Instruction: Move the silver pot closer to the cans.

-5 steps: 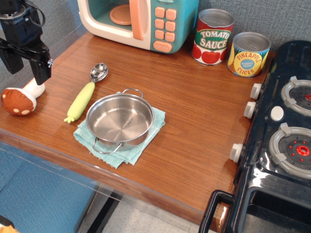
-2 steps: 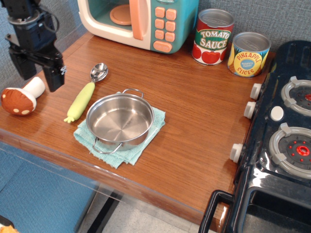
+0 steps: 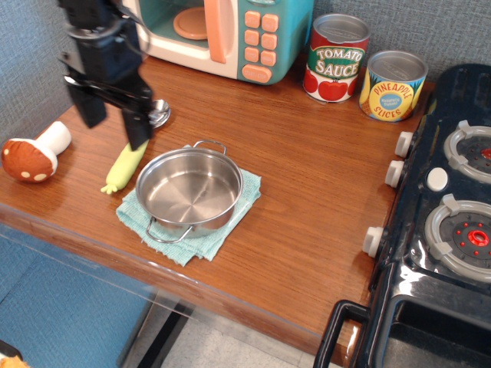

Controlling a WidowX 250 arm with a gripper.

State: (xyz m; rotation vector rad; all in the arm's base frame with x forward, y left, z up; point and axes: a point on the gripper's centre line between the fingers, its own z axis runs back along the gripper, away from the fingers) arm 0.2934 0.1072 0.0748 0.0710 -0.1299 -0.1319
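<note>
Over the last second the gripper (image 3: pixel 113 121) has swung in from the left edge of the counter and now hangs just left of and behind the silver pot (image 3: pixel 189 189), its 2 fingers spread apart and holding nothing, in front of the yellow-handled spoon (image 3: pixel 134 149). The silver pot has not moved: it rests on the teal cloth (image 3: pixel 238 208), well apart from the 2 cans (image 3: pixel 366 70), which stand behind and to the right of the pot, near the toy microwave (image 3: pixel 230 34). This looks like the approach to a grasp; the transfer itself has not begun, so the whole gap remains to be closed.
</note>
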